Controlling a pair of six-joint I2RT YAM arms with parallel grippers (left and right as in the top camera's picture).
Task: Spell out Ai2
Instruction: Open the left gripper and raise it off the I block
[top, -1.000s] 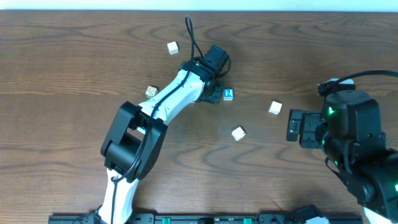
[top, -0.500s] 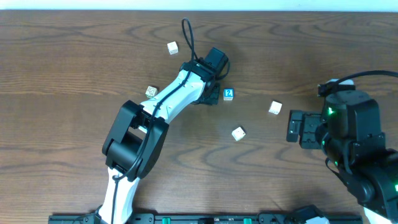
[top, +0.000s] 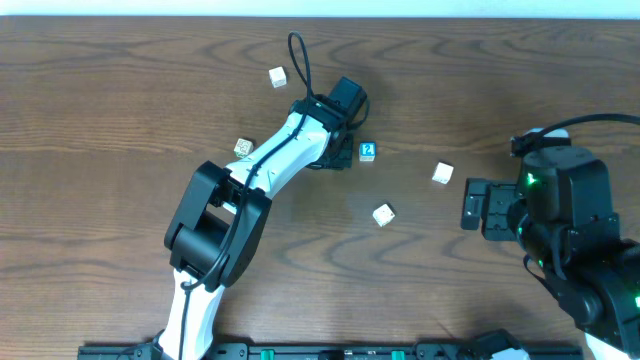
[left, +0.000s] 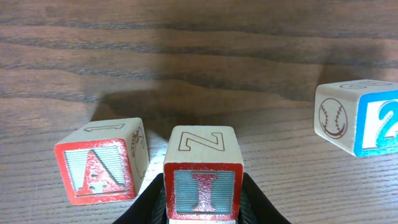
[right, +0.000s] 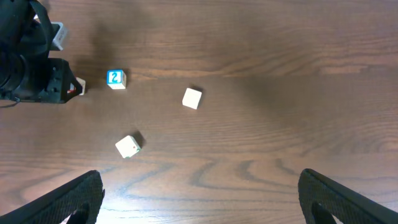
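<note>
In the left wrist view my left gripper (left: 204, 208) is shut on the red "I" block (left: 203, 180), which sits on the table just right of the red "A" block (left: 102, 162). The blue "2" block (left: 360, 117) stands apart to the right; it also shows in the overhead view (top: 367, 151) and in the right wrist view (right: 115, 78). In the overhead view the left gripper (top: 338, 152) covers the A and I blocks. My right gripper (top: 476, 204) is open and empty at the right of the table.
Loose pale blocks lie around in the overhead view: one at the back (top: 277, 76), one left of the left arm (top: 242, 147), one right of the 2 block (top: 442, 173), one nearer the front (top: 383, 214). The table is dark wood.
</note>
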